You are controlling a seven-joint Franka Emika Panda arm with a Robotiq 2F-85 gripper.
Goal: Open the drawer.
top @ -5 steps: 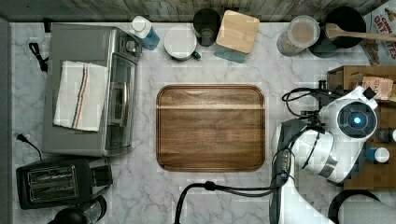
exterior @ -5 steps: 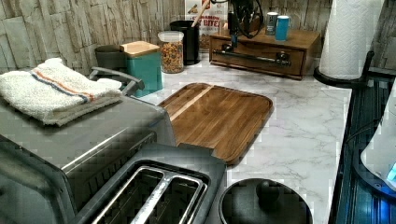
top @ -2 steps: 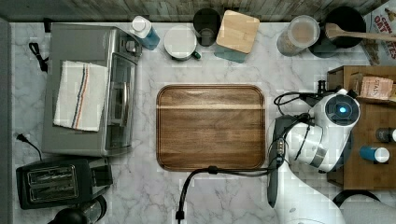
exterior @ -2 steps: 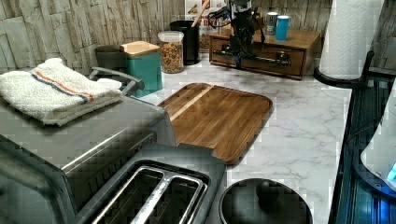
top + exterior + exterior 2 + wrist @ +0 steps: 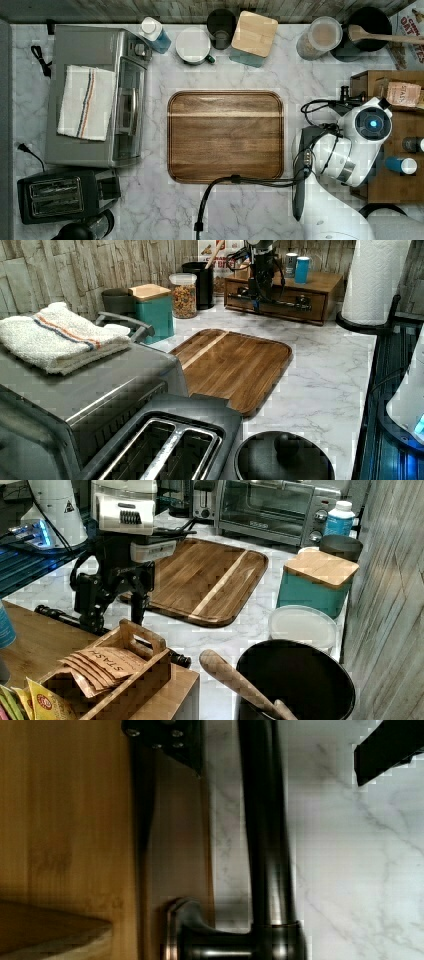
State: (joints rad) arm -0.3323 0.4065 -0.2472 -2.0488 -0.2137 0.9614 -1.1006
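Arm lowered; wrist view: fingers (image 5: 280, 750) straddle handle (image 5: 265, 820).

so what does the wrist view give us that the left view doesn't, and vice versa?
Wrist view alone: a close look at the black bar handle with one finger on the drawer side of it and the other finger on the counter side, both apart from the bar, plus the handle's mounting post.

Left view alone: the whole drawer front, shut, with the wooden tray, paper towel roll and toaster around it.

Both: the gripper at the handle, over the marble counter.
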